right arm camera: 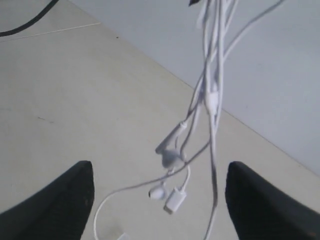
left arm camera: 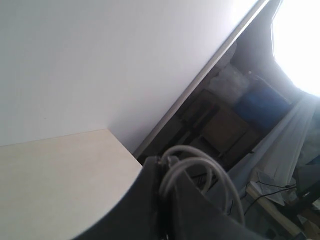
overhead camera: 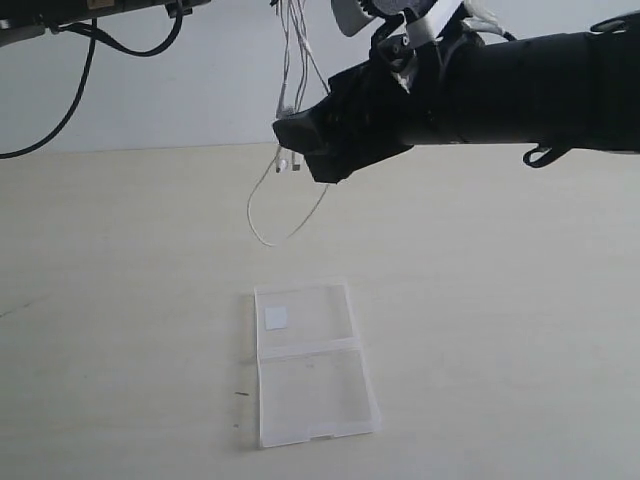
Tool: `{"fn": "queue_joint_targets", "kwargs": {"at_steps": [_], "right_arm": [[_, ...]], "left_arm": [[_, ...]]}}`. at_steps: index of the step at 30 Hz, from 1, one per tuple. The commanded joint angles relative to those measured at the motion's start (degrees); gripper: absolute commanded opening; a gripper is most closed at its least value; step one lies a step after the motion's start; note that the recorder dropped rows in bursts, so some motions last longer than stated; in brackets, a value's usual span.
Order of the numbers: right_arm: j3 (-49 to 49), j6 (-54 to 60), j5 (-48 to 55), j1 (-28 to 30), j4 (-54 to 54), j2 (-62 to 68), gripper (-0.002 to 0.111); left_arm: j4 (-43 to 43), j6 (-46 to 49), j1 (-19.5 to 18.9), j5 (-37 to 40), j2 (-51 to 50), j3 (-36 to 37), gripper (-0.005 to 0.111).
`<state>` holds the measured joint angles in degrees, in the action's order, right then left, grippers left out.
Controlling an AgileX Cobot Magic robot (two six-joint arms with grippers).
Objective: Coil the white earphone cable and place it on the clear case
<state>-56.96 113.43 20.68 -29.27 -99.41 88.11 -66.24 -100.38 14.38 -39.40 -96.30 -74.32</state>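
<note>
Exterior: thin white earphone cable [overhead camera: 286, 160] dangling high above the flat transparent hinged plastic case [overhead camera: 320, 390], well clear of it.
Left wrist: black left gripper [left arm camera: 164, 180] clamped on cable loops.
Right wrist: black right gripper [right arm camera: 159, 170] spread wide, gripping nothing, cable hanging between fingers [right arm camera: 60, 200].
</note>
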Motion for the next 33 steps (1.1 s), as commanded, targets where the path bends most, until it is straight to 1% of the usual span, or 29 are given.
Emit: {"fn": "queue_joint_targets", "kwargs": {"at_steps": [1,4,6,11,15,17,22,28,33], "right_arm": [[-2.73,0.47,0.03,-0.07,-0.54,1.99,0.074],[-3.90,-0.58,0.19,-0.07,-0.54,3.02,0.075],[-4.65,-1.08,0.31,-0.07,-0.54,4.27,0.075],[-7.24,-3.37,0.55,-0.07,-0.54,7.57,0.075],[-8.09,-4.19,0.55,-0.07,-0.54,7.79,0.074],[-8.09,-5.16,0.55,-0.07,-0.54,8.08,0.069],[-8.09,-5.56,0.55,-0.07,-0.54,8.15,0.047],[-8.09,-5.56,0.55,-0.07,-0.54,8.15,0.032],[-8.09,-5.56,0.55,-0.07,-0.54,8.15,0.025]], "left_arm": [[0.90,0.80,-0.14,-0.64,0.51,-0.31,0.000],[0.90,0.80,-0.14,-1.35,0.51,-0.31,0.000],[1.51,0.80,-0.14,-3.17,0.51,-0.31,0.000],[2.01,0.80,-0.14,-3.22,0.51,-0.31,0.000],[2.01,0.80,-0.14,-3.22,0.51,-0.31,0.000],[2.14,0.80,-0.14,-3.22,0.51,-0.31,0.000],[2.14,0.80,-0.14,-3.22,0.51,-0.31,0.000],[2.14,0.80,-0.14,-3.22,0.51,-0.31,0.000],[2.14,0.80,-0.14,-3.22,0.51,-0.31,0.000]]}}
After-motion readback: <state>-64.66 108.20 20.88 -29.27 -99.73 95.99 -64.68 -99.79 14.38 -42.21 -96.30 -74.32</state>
